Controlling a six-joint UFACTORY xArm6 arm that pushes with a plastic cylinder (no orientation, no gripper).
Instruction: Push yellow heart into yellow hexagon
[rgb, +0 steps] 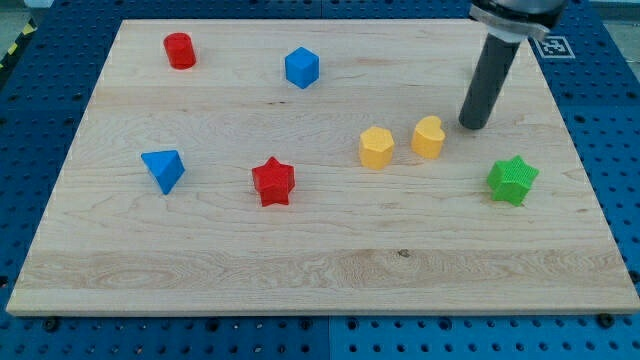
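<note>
Camera view: one moment on a pale wooden board, the surface (320, 250), lying on a blue pegboard bench (40, 90).
Surface room: wide bare wood along the view's bottom; the short lane between the two yellow blocks is free.
Edges: the view's right edge is nearer the yellow pair than the left, but a push toward the view's left heads away from it.
Dark rod: my tip (474, 126) rests just beside the heart, on its upper right.
Fingers: there are none on this rig, so apart or together does not apply.
Green plastic star (513, 180): lower right of the heart, clear of the lane.
Yellow plastic hexagon (376, 147): near the heart, on its left, not touching.
Yellow plastic heart (429, 137): likely light, stiff, smooth-sliding and prone to turning; I judge contact belongs on its right flank, centred.
</note>
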